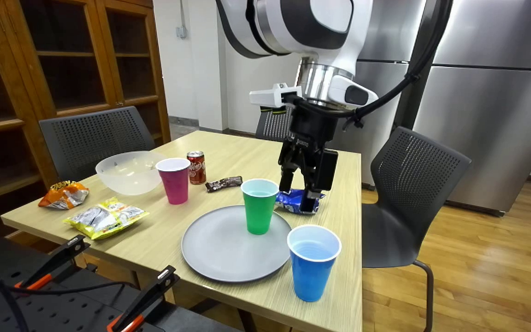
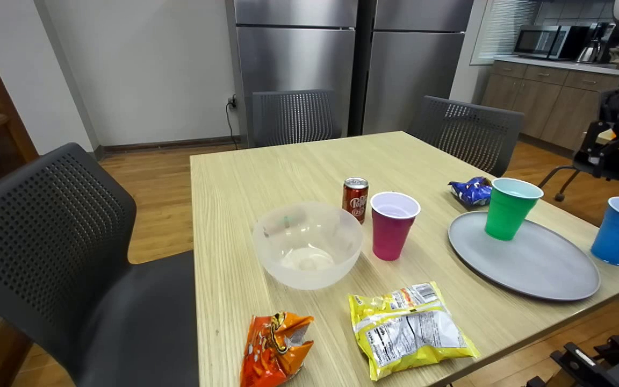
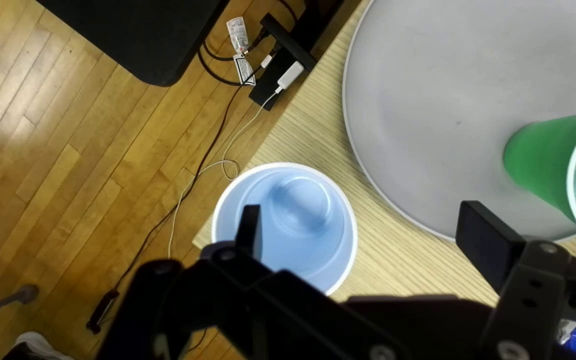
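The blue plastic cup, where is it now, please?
In an exterior view, the blue plastic cup stands at lower right, on the pale wood-grain table beside the round grey plate.

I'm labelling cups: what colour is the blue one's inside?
Inside, the blue cup looks pale blue, best seen in the wrist view.

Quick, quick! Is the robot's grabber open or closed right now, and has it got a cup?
Gripper: open, jaws wide apart, holding nothing, not even the blue plastic cup.
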`<action>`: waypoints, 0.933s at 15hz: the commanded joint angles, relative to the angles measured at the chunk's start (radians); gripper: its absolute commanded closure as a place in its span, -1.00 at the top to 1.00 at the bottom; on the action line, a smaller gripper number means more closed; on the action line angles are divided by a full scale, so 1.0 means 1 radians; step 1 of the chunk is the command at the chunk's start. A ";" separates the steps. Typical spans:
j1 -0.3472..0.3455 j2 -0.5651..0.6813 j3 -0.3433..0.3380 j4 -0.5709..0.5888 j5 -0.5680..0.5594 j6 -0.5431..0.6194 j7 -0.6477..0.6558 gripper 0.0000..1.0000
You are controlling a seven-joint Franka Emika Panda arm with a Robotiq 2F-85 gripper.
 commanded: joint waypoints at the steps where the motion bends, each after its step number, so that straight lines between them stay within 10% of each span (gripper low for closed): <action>1: -0.024 -0.018 -0.018 -0.030 -0.016 0.015 0.022 1.00; 14: -0.109 0.018 -0.086 -0.058 0.024 0.016 0.034 1.00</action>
